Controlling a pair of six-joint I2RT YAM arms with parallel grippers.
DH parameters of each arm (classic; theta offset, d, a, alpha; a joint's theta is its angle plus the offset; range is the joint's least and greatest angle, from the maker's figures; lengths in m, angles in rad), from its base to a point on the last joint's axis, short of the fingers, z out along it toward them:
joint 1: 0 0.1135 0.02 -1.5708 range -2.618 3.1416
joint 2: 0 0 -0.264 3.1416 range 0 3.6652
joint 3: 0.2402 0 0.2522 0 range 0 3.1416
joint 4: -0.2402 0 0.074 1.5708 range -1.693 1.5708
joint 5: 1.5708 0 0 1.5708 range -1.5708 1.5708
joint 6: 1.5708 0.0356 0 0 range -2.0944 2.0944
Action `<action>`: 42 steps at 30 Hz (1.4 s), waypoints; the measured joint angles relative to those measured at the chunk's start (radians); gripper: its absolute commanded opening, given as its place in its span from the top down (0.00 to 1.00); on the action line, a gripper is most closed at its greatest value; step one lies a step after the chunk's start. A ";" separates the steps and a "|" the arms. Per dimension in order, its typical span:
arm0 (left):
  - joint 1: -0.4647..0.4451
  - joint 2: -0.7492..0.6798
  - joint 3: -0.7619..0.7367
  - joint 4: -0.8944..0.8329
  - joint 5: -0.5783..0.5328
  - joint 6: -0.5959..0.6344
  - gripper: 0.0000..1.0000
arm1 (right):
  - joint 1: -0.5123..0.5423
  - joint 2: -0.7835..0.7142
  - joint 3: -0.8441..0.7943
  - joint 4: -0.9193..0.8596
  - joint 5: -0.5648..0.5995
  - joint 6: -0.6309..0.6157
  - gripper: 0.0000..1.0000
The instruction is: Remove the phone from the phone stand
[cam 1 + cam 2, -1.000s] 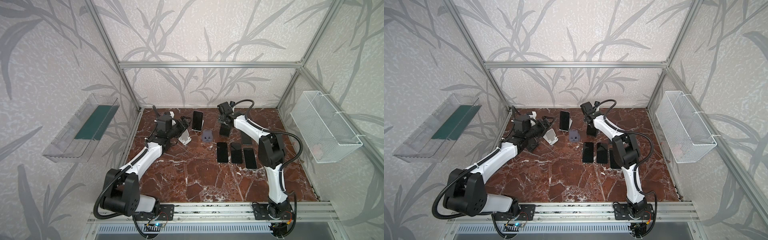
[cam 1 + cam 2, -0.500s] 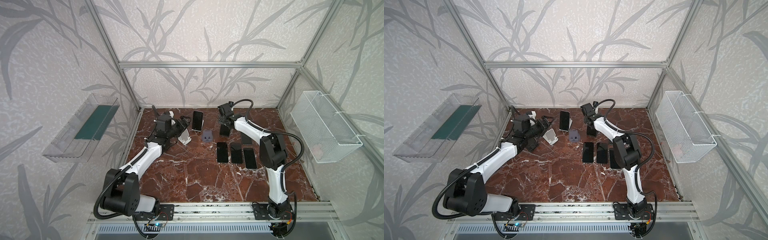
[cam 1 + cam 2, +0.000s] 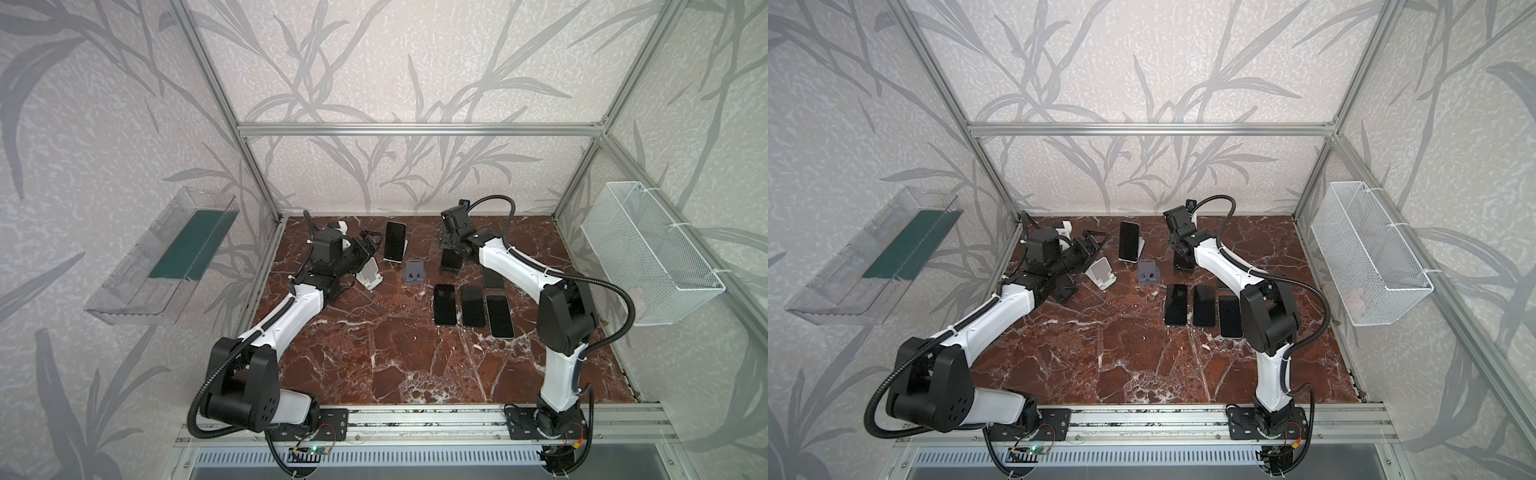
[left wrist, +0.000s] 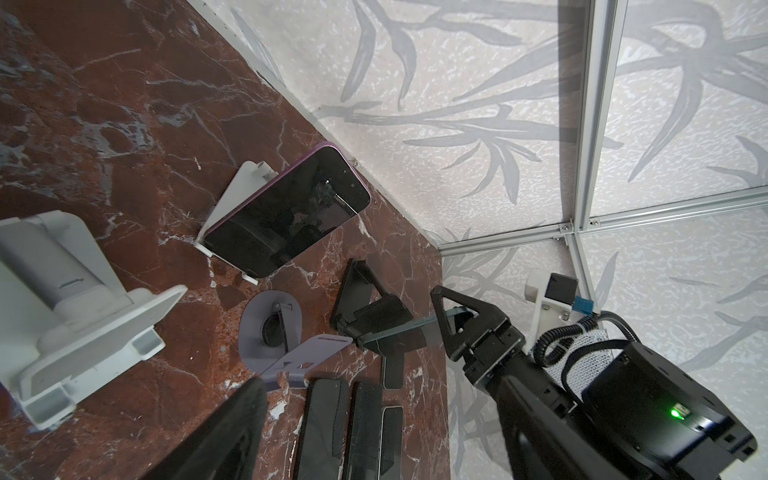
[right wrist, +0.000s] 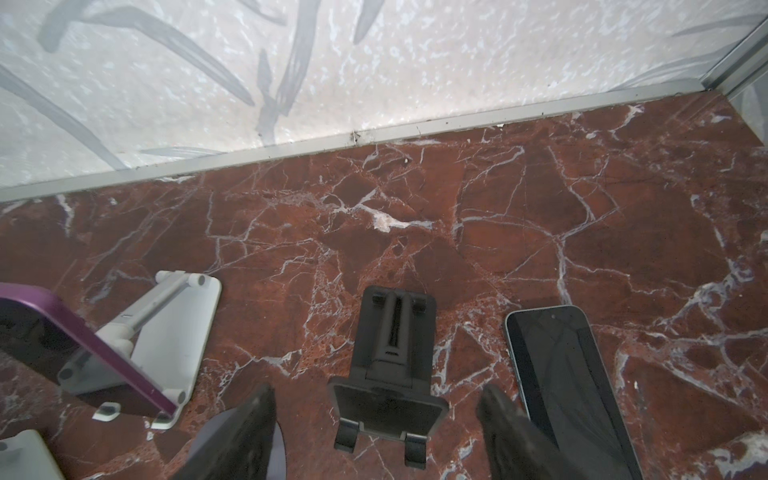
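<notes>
- The right gripper (image 5: pixel 377 390) was clamped on the upper part of a blue-edged phone (image 4: pixel 395 331), which the left wrist view showed edge-on and nearly upright.
- That phone stood just in front of the plate of the black stand (image 5: pixel 395 332). Whether its lower end sat in the stand's lip could not be told.
- With the back wall as 12 o'clock in both top views, the black stand sat at 6 o'clock, just under the right gripper.
- The left gripper (image 3: pixel 368 244), at 9 o'clock from the right one, had its fingers spread with nothing between them.
- Six phones were counted.
  - One was the gripped phone.
  - A purple-edged phone (image 3: pixel 394 241) leaned on a white stand (image 5: pixel 178 332) at 9 o'clock from the right gripper.
  - A row of three phones (image 3: pixel 473 305) lay flat on the marble tabletop (image 3: pixel 374 353) at 5 to 6 o'clock.
  - A fourth flat phone (image 5: pixel 557 386) lay at 4 o'clock, just beside the black stand.
- Four stands were counted.
  - Two were the black stand and the loaded white stand.
  - A second white stand (image 3: pixel 368 279), holding nothing, stood at 6 o'clock from the left gripper.
  - A lilac stand (image 3: pixel 415 276), also holding nothing, stood between 7 and 8 o'clock from the right gripper.
- One wire basket (image 3: pixel 648 257) hung on the wall at 3 o'clock, and one clear tray (image 3: pixel 166 257) on the wall at 9 o'clock.
</notes>
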 measured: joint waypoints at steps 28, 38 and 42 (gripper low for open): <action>-0.036 0.034 0.000 0.000 0.000 0.000 0.13 | 0.001 -0.418 -0.377 0.048 -0.017 -0.056 0.36; -0.068 0.084 0.000 0.000 0.001 0.002 0.13 | 0.001 -0.563 -0.547 0.029 -0.026 -0.056 0.37; -0.089 0.101 0.000 0.000 0.004 0.003 0.13 | 0.001 -0.620 -0.605 0.010 -0.039 -0.053 0.37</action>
